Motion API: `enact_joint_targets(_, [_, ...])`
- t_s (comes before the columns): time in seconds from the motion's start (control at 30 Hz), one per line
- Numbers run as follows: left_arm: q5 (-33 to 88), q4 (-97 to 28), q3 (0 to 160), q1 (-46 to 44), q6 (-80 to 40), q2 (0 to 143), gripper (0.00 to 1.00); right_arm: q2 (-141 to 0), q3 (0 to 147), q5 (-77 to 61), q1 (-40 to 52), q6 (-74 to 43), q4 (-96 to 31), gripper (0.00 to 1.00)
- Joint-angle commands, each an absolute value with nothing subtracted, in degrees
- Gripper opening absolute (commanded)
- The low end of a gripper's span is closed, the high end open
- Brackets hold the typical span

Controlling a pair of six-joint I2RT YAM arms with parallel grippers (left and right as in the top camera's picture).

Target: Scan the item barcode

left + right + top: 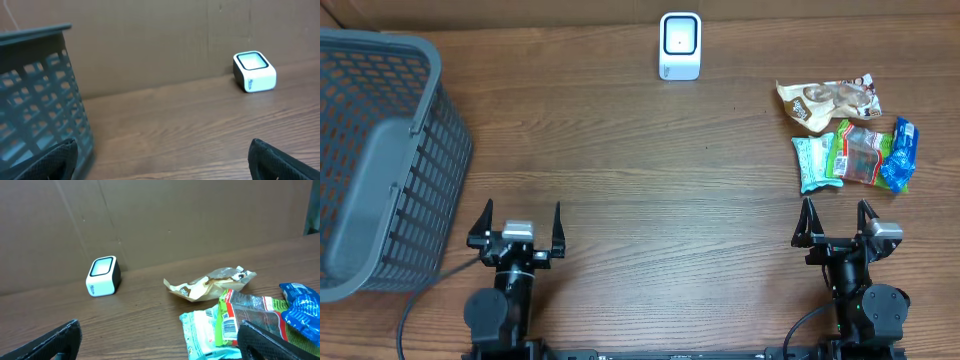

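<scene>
Wrapper print too small to read; barcode strip [229, 326] showing on green-and-red packet [860, 153], flat between teal packet [815, 163] and blue packet [900, 153], just ahead of right gripper [836, 208]. Left gripper [523, 210] and right alike spread wide, holding nothing. White scanner [680, 45] at far edge.

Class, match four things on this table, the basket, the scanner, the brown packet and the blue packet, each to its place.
1 grey basket
2 white scanner
3 brown packet
4 blue packet

A back edge, near the middle
B left side
C right side, outermost of the packets
D right side, farthest back of the packets

Pairs: 1-B, 2-A, 3-D, 4-C
</scene>
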State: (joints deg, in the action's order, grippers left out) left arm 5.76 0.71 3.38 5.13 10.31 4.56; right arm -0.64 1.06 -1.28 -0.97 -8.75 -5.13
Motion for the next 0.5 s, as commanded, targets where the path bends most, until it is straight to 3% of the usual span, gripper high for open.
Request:
enact_joint_targets(0.0, [6.0,1.6,0.6,5.2,16.4,0.1,1.0,-0.2,0.5,-1.5,-0.6,-8.7,-4.7,1.0])
enact_joint_targets(0.1, [6.0,-4.1,0.3,5.2,18.1,0.2,1.0,-0.2,0.5,-1.5,-0.6,-8.7,-4.7,1.0])
enact_joint_targets(0.47, [5.6,-4.0,0.3,5.2,15.0,0.3,1.0,-0.2,0.5,-1.5,-0.6,-8.7,-4.7,1.0])
